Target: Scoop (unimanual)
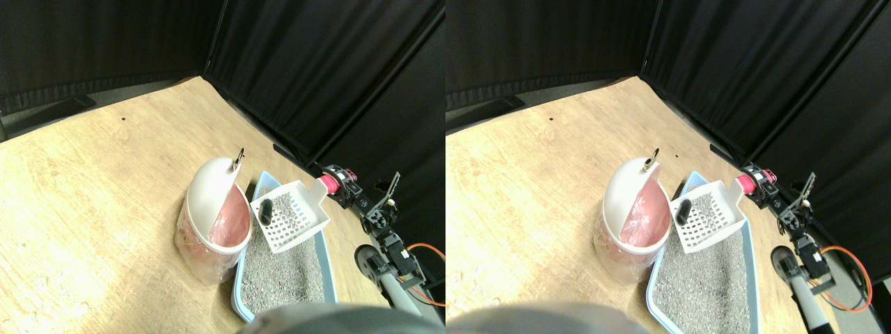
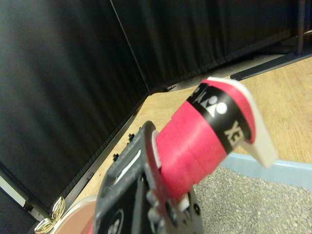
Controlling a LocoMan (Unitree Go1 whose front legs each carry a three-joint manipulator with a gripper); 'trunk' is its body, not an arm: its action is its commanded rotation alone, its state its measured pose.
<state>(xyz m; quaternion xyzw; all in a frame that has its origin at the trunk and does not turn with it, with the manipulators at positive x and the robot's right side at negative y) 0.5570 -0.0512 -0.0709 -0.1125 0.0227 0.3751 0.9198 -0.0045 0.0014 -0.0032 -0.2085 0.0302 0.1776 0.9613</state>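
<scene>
One white scoop (image 1: 291, 216) hung at centre frame over one blue litter tray (image 1: 240, 296), carrying one dark lump (image 1: 265, 212), beside one pink-lined bin (image 1: 212, 219). The right gripper (image 1: 339, 182) was clamped on its pink handle (image 2: 204, 141).

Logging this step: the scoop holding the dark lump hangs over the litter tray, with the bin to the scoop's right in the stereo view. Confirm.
Wrong side. In the stereo view the bin stands left of the scoop. The rest holds: the lump lies in the scoop, over the tray.

A white slotted scoop (image 1: 291, 214) with a pink-wrapped handle (image 1: 328, 184) carries a dark lump (image 1: 266, 213) above the litter tray (image 1: 324, 259), beside the bin (image 1: 212, 216).
</scene>
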